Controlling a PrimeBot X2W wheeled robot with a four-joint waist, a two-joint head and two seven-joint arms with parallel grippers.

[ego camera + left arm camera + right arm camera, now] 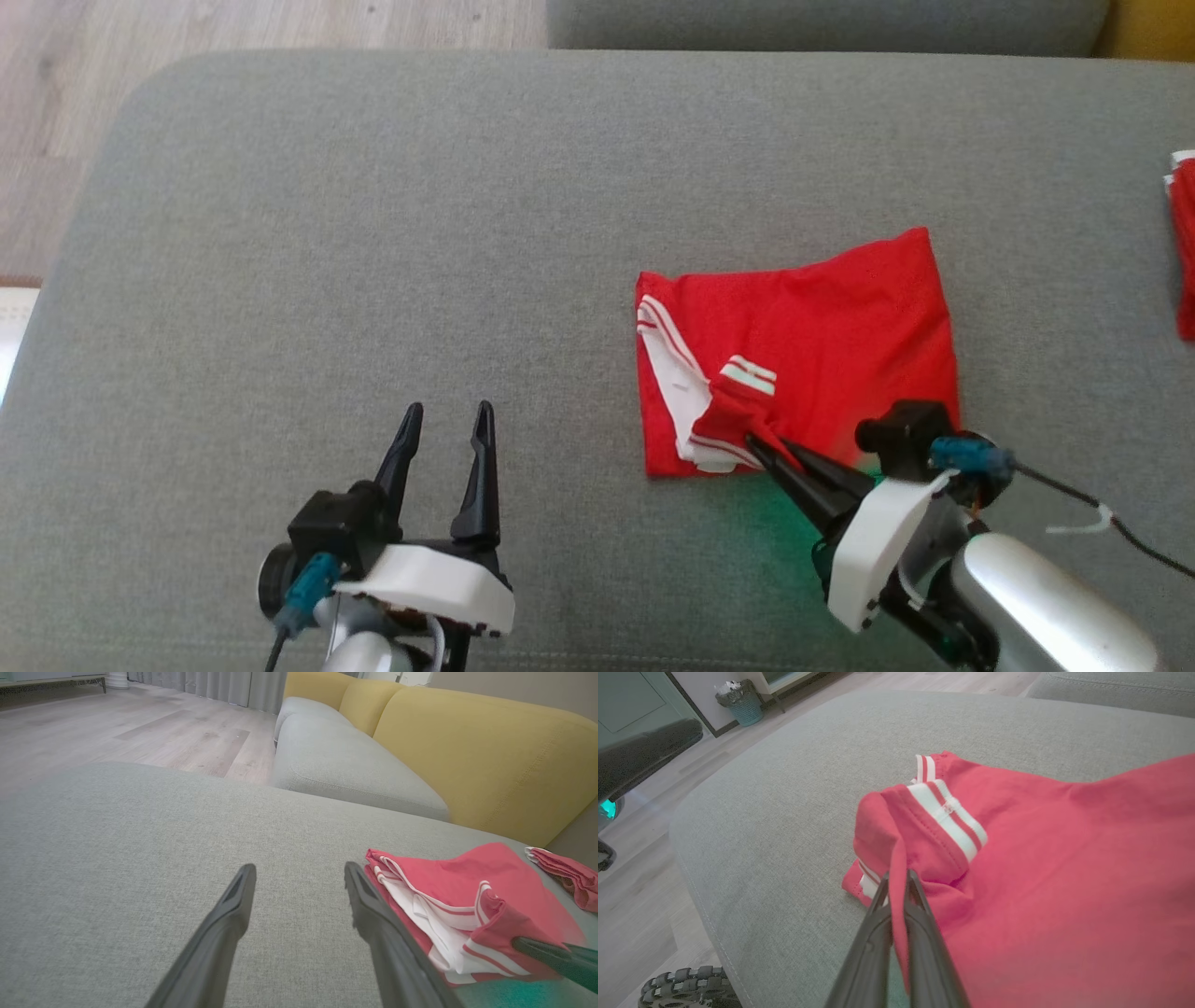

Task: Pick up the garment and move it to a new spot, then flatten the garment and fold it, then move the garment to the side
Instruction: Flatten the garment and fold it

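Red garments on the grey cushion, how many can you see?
2. The folded garment lies right of centre, its near edge pinched in the right gripper. The second garment sits at the head view's right edge, partly cut off; more could lie beyond the frame.

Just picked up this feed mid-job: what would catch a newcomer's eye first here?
The red garment with white-striped trim lies folded on the grey cushion right of centre in the head view. The right gripper is shut on a bunched fold at its near edge, while the left gripper sits open over bare cushion to the left. A second red cloth lies at the cushion's far right edge.
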